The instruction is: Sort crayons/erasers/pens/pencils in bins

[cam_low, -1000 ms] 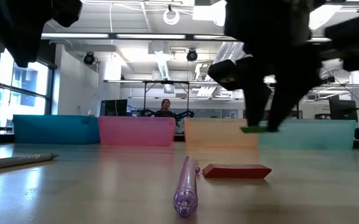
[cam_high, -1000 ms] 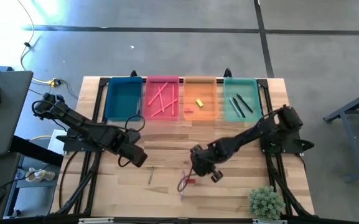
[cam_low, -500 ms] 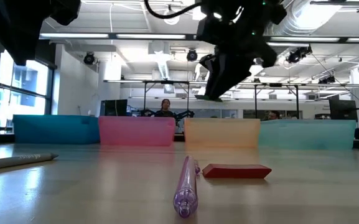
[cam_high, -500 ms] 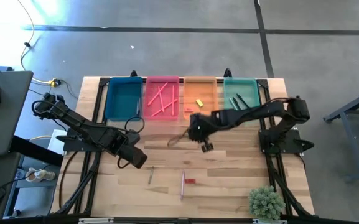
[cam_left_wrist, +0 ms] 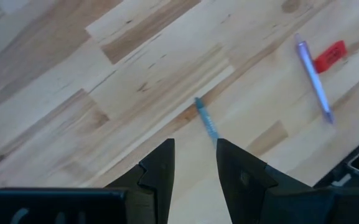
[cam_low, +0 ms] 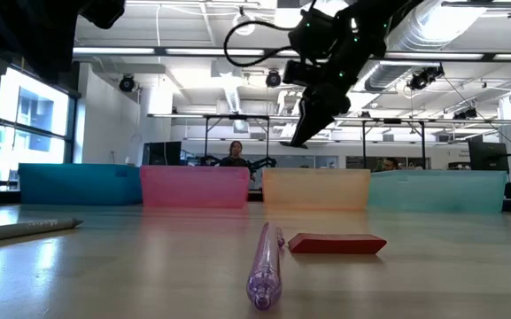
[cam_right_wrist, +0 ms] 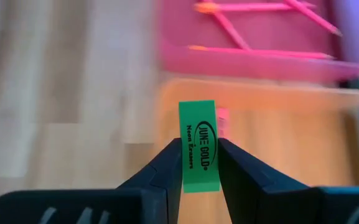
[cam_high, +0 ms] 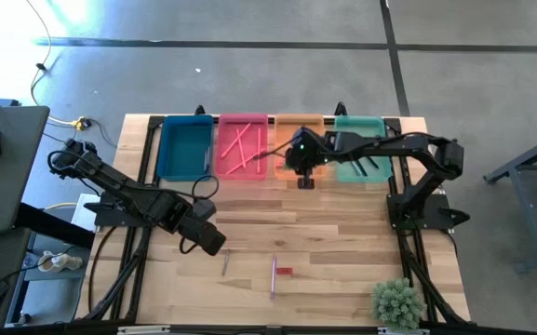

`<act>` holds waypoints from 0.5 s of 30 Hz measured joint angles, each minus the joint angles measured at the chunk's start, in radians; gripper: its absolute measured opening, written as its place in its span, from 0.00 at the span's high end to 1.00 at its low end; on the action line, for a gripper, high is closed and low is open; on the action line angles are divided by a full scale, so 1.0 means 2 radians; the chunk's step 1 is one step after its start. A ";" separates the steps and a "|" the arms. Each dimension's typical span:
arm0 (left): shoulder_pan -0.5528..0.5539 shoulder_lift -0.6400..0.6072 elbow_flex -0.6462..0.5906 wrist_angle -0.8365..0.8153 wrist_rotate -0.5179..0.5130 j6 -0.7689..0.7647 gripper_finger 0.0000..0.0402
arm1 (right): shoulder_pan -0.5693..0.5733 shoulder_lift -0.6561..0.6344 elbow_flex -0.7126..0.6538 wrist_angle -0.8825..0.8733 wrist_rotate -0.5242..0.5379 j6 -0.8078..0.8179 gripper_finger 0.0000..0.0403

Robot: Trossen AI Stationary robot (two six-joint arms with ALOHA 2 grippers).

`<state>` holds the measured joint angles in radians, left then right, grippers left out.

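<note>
My right gripper hangs over the near part of the orange bin, shut on a green eraser. A red eraser lies in that bin. The pink-red bin holds pink pencils, and the mint-green bin holds dark pens, partly hidden by the arm. The teal-blue bin stands at the left of the row. My left gripper is open, above the table, just short of a thin blue-grey stick. A purple pen and a red eraser lie flat near the table's near edge. My right gripper pinches the green eraser between its two fingers, which lie on its two narrow edges at the lower part. The printed upper end sticks out beyond the fingertips. The eraser is lifted clear, above the orange bin's near wall.
A green plant stands at the table's near right corner. The four bins line the far edge. Bare wood lies between the bins and the loose things. A laptop sits left of the table. A person shows far off in the room in the low view.
My right gripper, shut on the green eraser, has risen from just above the table beside the purple pen and red eraser. It has swung toward the far edge and now hangs over the orange bin. The pen and red eraser have stayed in place.
</note>
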<state>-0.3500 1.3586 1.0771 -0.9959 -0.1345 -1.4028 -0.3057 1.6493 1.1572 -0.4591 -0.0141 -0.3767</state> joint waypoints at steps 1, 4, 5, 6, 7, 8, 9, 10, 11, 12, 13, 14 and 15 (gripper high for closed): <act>0.000 0.000 0.000 0.004 0.000 0.000 0.74 | -0.009 0.000 0.000 0.002 0.007 0.002 0.79; 0.000 0.002 0.000 0.010 -0.002 0.004 0.73 | -0.035 0.000 0.000 0.002 0.028 0.018 0.79; 0.000 0.002 0.000 0.010 -0.002 0.007 0.73 | -0.044 0.000 0.000 0.002 0.031 0.029 0.79; 0.000 0.002 0.000 0.011 -0.002 0.009 0.72 | -0.053 0.000 0.000 0.002 0.031 0.044 0.79; 0.000 0.002 0.000 0.011 -0.002 0.009 0.72 | -0.061 0.000 0.000 0.002 0.031 0.062 0.79; 0.000 0.002 0.000 0.011 -0.002 0.009 0.70 | -0.069 0.000 0.000 0.002 0.031 0.081 0.79; 0.000 0.002 0.000 0.011 -0.002 0.009 0.69 | -0.076 0.000 0.000 0.001 0.031 0.098 0.79; 0.000 0.002 0.000 0.011 -0.002 0.009 0.67 | -0.083 0.001 0.000 0.000 0.031 0.114 0.79; 0.000 0.002 0.000 0.011 -0.002 0.009 0.66 | -0.089 0.003 0.000 0.001 0.031 0.128 0.79; 0.000 0.002 0.000 0.011 -0.002 0.008 0.64 | -0.095 0.004 0.000 -0.001 0.030 0.143 0.79; 0.000 0.002 0.000 0.011 -0.002 0.008 0.62 | -0.100 0.007 0.000 -0.004 0.029 0.155 0.79; 0.000 0.002 0.000 0.011 -0.002 0.008 0.60 | -0.103 0.011 0.000 -0.003 0.029 0.167 0.79; 0.000 0.002 0.000 0.011 -0.002 0.007 0.58 | -0.105 0.016 0.000 -0.005 0.028 0.179 0.79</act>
<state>-0.3500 1.3628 1.0767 -0.9737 -0.1390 -1.3890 -0.5164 1.6804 1.1572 -0.4690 0.0421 -0.0190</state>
